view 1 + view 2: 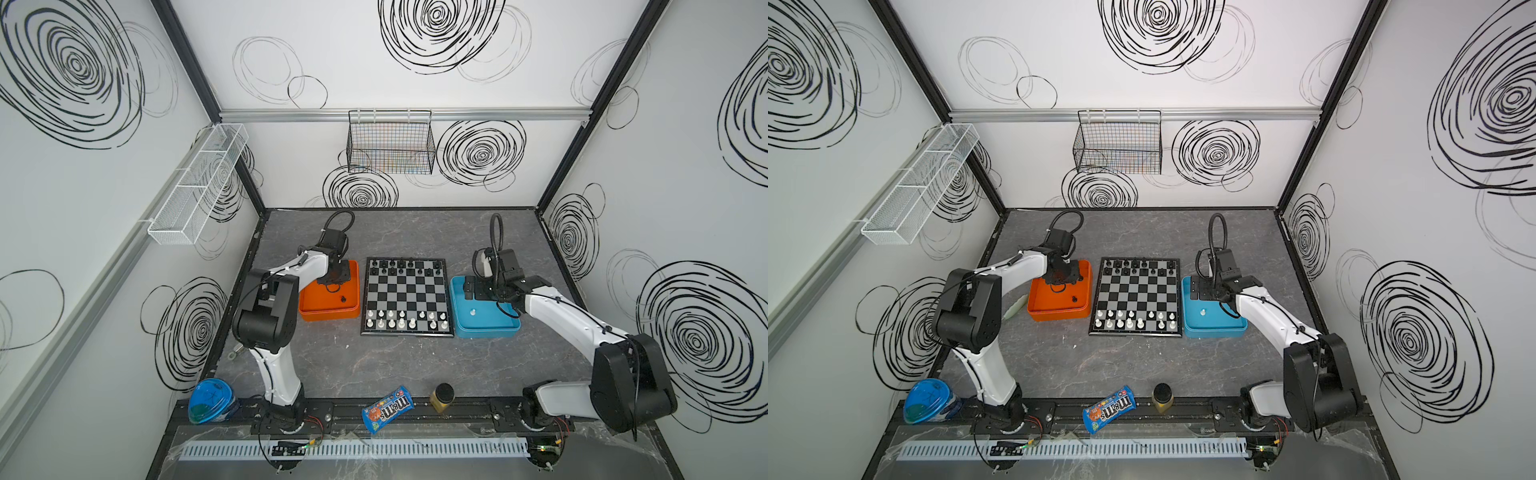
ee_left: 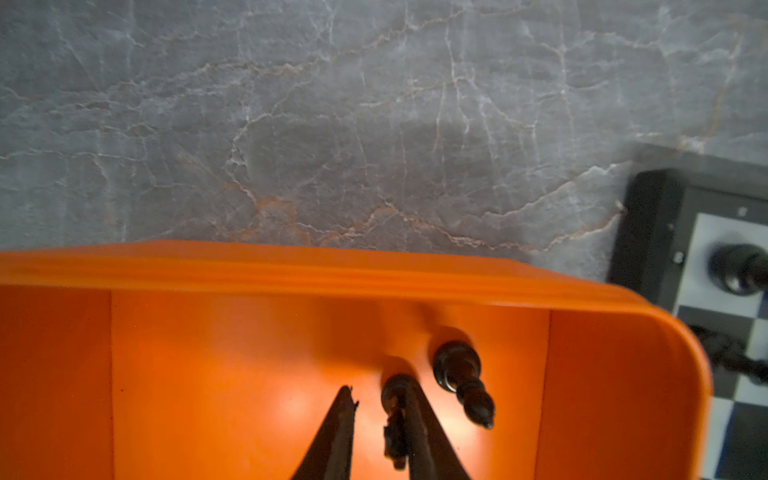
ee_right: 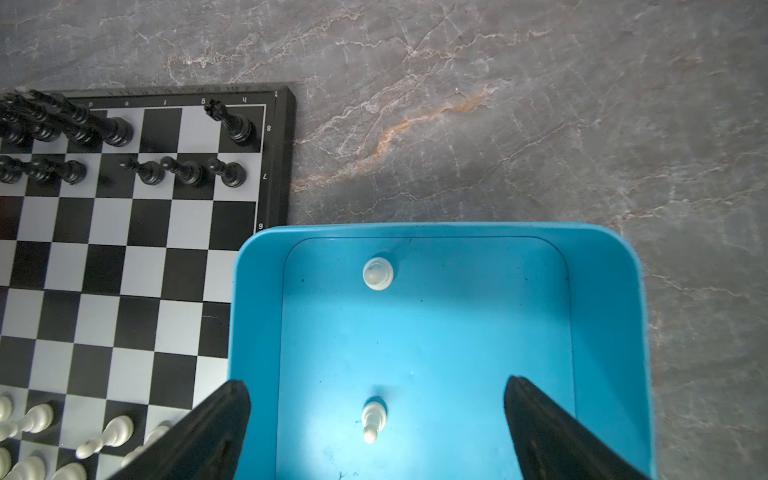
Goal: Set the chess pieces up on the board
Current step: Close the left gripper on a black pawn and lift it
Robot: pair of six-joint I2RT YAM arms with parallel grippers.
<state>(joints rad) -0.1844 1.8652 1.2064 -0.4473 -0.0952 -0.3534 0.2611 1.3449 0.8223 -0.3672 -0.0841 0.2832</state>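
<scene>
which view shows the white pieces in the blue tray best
The right wrist view: two white pieces sit unobstructed on the blue tray floor. Both top views show only one, tiny; the right arm overhangs the tray. The left wrist view shows neither.

m&m's on candy bag (image 1: 387, 409), 8, 7, 6 (ranks) on board (image 3: 280, 158) edge
</scene>
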